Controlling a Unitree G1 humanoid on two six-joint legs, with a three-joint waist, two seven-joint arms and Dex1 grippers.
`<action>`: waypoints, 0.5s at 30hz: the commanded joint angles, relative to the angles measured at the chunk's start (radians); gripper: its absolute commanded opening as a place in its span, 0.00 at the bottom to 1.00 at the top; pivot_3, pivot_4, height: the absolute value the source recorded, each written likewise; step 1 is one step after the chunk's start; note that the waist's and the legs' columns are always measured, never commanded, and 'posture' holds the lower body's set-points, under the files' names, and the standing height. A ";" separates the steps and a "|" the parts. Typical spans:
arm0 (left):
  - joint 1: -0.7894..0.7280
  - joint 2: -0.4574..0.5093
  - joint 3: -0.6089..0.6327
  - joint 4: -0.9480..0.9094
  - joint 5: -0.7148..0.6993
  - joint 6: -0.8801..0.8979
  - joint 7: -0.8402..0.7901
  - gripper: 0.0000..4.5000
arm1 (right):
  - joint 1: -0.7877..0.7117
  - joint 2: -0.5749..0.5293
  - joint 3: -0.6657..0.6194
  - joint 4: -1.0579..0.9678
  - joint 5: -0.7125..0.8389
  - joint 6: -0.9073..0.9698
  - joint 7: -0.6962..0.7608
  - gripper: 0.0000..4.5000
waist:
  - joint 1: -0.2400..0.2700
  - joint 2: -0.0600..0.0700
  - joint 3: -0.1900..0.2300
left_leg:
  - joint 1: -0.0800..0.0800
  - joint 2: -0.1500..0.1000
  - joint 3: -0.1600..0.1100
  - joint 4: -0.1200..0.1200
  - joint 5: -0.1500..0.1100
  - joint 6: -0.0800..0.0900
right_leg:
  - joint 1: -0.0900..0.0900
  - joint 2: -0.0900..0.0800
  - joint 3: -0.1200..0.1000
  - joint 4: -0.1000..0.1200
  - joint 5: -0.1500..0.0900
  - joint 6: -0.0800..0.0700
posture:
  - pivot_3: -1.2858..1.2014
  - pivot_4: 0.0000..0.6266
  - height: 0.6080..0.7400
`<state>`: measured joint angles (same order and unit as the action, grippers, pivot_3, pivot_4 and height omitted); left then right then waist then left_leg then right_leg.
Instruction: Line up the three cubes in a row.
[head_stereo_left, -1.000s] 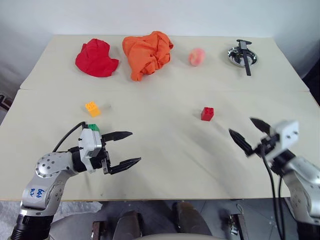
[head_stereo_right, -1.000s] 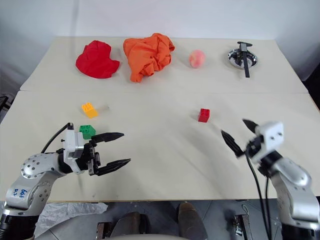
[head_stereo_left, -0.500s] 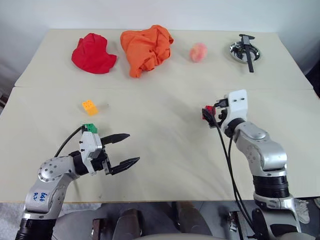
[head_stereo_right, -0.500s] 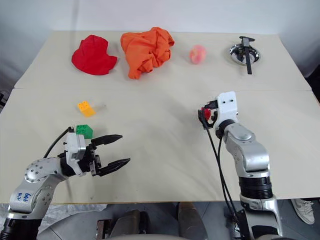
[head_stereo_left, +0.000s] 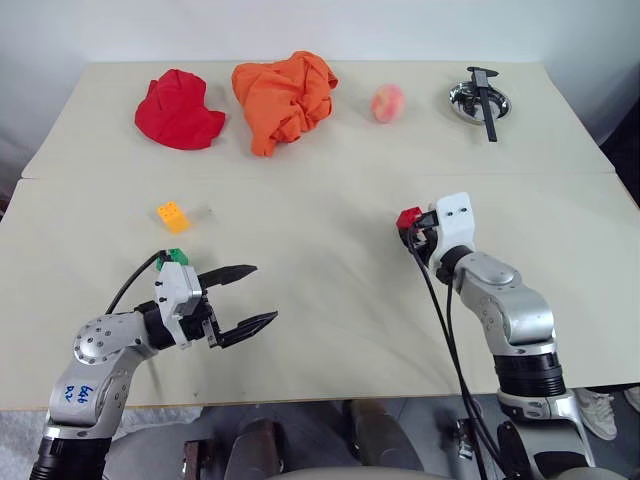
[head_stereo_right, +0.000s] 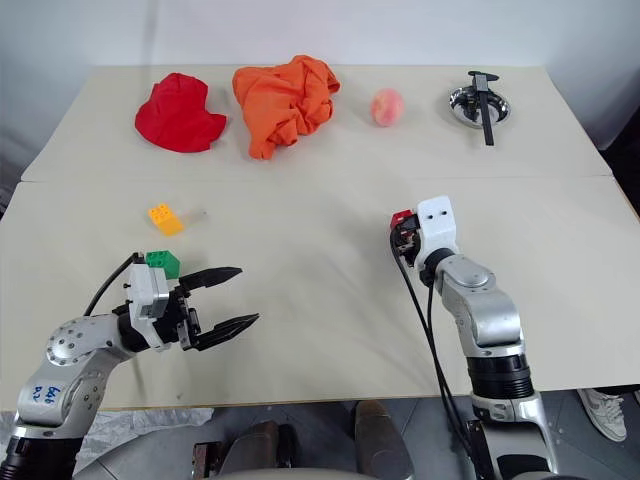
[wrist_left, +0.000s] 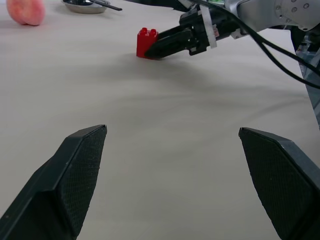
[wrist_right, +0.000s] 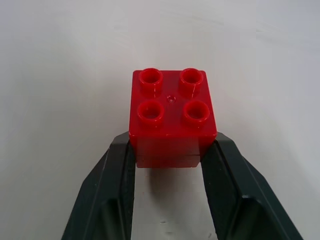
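Note:
The red cube sits on the table right of centre, with my right gripper shut on its two sides. In the left eye view the same red cube shows at the tip of that gripper. The yellow-orange cube lies on the left of the table. The green cube stands just nearer, right behind the wrist of my left gripper. That gripper is open and holds nothing, pointing toward the table's middle.
Along the far edge lie a red cloth, an orange cloth, a pink peach-like ball and a metal dish with a black tool across it. A seam crosses the table between the cloths and the cubes.
My right arm swung in from the right to the red cube and its fingers shut on the cube. The left arm has stayed put with its fingers open.

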<state>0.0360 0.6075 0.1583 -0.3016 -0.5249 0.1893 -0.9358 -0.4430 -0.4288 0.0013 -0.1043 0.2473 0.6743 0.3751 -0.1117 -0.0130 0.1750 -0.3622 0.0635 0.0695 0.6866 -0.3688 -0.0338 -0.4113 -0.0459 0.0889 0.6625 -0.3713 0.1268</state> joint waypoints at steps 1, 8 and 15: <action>0.024 -0.003 0.028 -0.015 -0.007 -0.023 0.004 1.00 | -0.008 -0.111 0.014 0.040 0.064 -0.132 0.304 0.33 | 0.001 0.000 0.000 | 0.000 0.000 0.000 0.000 0.000 0.000 | 0.001 0.000 0.000 0.000 0.000 0.000 | 0.52 0.24 1.00; 0.051 0.002 0.037 -0.012 -0.002 -0.039 -0.003 1.00 | -0.084 -0.282 0.071 0.348 0.075 -0.546 0.896 0.33 | 0.002 0.000 0.000 | 0.004 0.000 -0.001 0.003 -0.001 0.001 | 0.006 0.000 -0.001 -0.002 0.000 0.001 | 0.52 0.24 1.00; 0.051 0.002 0.032 -0.017 0.001 -0.041 -0.003 1.00 | -0.260 -0.245 0.127 0.797 -0.030 -0.926 1.153 0.33 | 0.001 -0.001 0.001 | 0.016 0.001 0.000 0.004 -0.001 0.002 | 0.020 0.000 0.000 -0.003 0.001 0.001 | 0.52 0.24 1.00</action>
<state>0.0900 0.6076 0.1854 -0.2994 -0.5235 0.1612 -0.9390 -0.6659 -0.6902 0.1255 0.6251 0.2338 -0.1730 1.4863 -0.1111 -0.0140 0.1761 -0.3456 0.0644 0.0697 0.6910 -0.3699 -0.0314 -0.3911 -0.0458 0.0889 0.6602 -0.3707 0.1278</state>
